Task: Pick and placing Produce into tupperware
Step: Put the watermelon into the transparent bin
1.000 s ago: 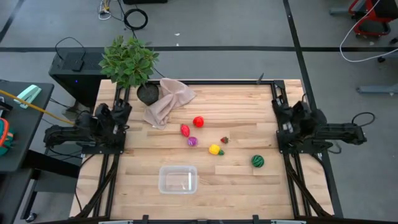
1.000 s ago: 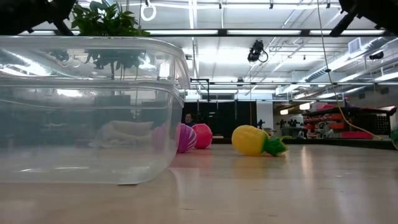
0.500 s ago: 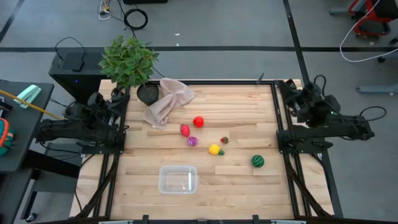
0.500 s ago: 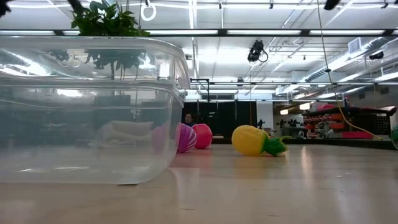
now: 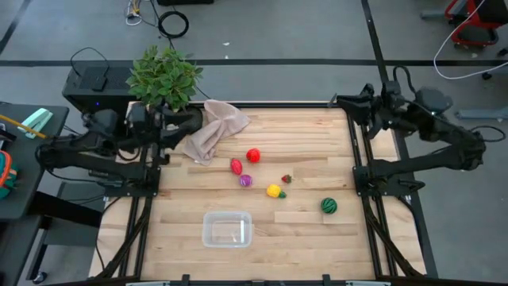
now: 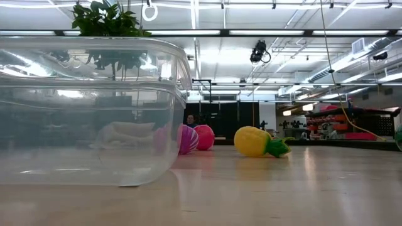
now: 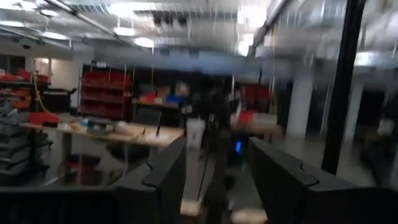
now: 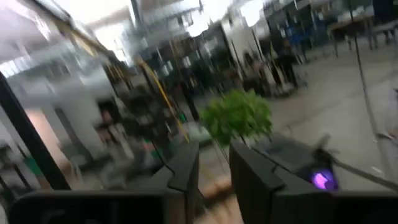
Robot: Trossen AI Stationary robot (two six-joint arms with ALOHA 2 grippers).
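Observation:
The produce lies loose on the wooden table: a red round piece (image 5: pixel 253 155), a red long one (image 5: pixel 236 166), a purple one (image 5: pixel 246 180), a yellow one (image 5: pixel 274 191) and a green striped ball (image 5: pixel 329 206). The clear tupperware (image 5: pixel 226 229) stands near the front edge with nothing in it, and it fills the left of the low view (image 6: pixel 88 113). My left gripper (image 5: pixel 195 119) is raised at the far left by the plant pot, its fingers apart (image 7: pixel 217 149). My right gripper (image 5: pixel 339 101) is raised at the far right corner, with a narrow gap between its fingers (image 8: pixel 214 152). Neither holds anything.
A leafy potted plant (image 5: pixel 165 79) stands at the far left corner, with a crumpled beige cloth (image 5: pixel 213 129) beside it. A tiny dark red piece (image 5: pixel 286 179) lies by the yellow one. Dark frame rails run along the left (image 5: pixel 147 206) and right (image 5: pixel 369 206) table edges.
Both arms have unfolded from their low places at the table's side edges and risen high. The left gripper has swung up toward the far edge and the plant pot. The right gripper has swung up toward the far right corner. The produce and the tupperware have stayed put.

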